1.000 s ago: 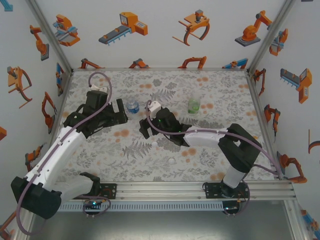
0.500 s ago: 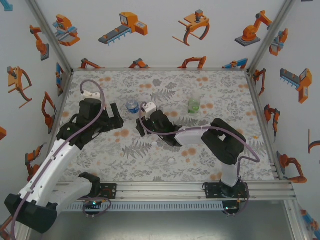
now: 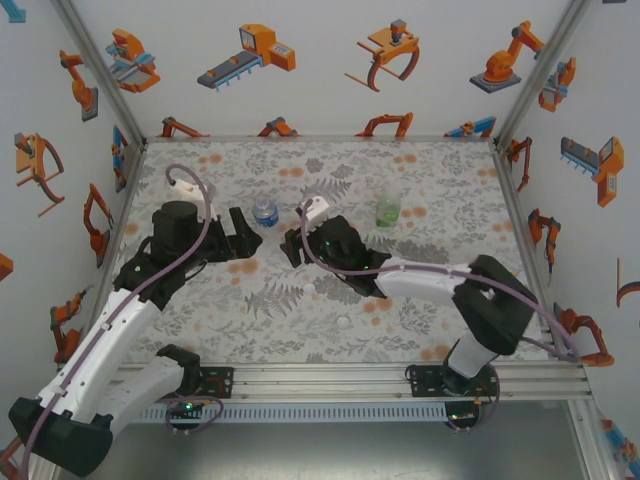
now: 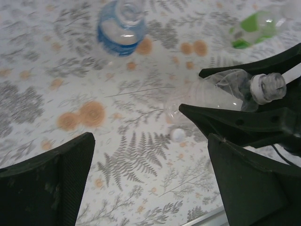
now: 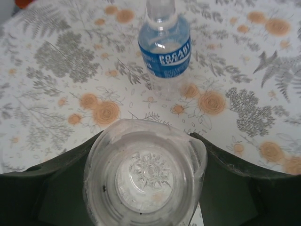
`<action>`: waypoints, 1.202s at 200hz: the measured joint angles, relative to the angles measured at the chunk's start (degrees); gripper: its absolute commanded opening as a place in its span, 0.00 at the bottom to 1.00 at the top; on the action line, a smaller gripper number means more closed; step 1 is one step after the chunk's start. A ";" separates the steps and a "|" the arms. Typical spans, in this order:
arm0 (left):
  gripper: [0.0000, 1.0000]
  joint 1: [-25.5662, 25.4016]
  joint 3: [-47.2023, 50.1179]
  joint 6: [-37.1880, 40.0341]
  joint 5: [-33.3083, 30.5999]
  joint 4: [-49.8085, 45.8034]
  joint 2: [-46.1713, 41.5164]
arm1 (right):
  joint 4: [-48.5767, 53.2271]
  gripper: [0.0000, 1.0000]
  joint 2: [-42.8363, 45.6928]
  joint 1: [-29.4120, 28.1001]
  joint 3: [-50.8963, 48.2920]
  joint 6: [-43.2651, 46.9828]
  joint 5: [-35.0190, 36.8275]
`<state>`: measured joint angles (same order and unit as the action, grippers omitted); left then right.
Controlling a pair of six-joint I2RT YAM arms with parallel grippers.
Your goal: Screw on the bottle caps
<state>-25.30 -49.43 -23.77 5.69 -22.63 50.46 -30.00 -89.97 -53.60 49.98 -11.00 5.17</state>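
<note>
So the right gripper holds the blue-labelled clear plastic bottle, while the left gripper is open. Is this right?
Not quite. The right gripper holds the colourless clear plastic bottle, as the right wrist view shows. The blue-labelled clear plastic bottle stands apart, untouched. The left gripper is open, as you say.

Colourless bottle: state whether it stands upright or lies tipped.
Tipped. The left wrist view shows the colourless bottle lying sideways between the fingers of the right gripper, its neck pointing sideways.

The blue-labelled bottle (image 5: 164, 52) reads "POCARI SWEAT".
</note>
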 measured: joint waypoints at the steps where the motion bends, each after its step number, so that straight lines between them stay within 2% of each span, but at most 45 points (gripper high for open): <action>1: 0.97 0.00 0.11 0.09 0.28 0.28 0.00 | 0.11 0.51 0.33 0.02 -0.04 0.02 -0.04; 31: 0.97 -0.20 3.85 1.97 12.24 11.39 0.02 | 7.63 0.51 12.72 1.77 -0.46 1.99 -2.64; 56: 0.97 -1.01 3.96 2.51 18.71 18.10 1.42 | 16.22 0.51 20.52 5.01 0.46 3.21 -7.34; 89: 0.99 -3.52 2.71 2.64 27.82 26.86 7.15 | 27.87 0.51 27.12 9.60 3.39 3.82 -17.84; 112: 0.98 -7.91 2.51 4.28 33.64 32.35 10.62 | 33.79 0.51 32.00 11.10 4.46 4.17 -24.17; 167: 0.99 -13.94 -1.77 5.51 48.65 44.04 18.67 | 39.60 0.50 39.10 11.15 6.38 4.66 -35.04; 195: 0.98 -17.33 -4.46 7.39 53.55 45.66 21.42 | 39.95 0.49 39.71 11.15 7.54 4.57 -40.44; 240: 0.89 -21.35 -10.12 12.63 57.33 41.09 24.28 | 38.64 0.48 40.02 11.15 8.55 3.32 -45.90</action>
<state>-46.65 -59.55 -11.14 63.02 18.46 74.74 8.64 -49.95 -42.46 58.52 -7.68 -40.73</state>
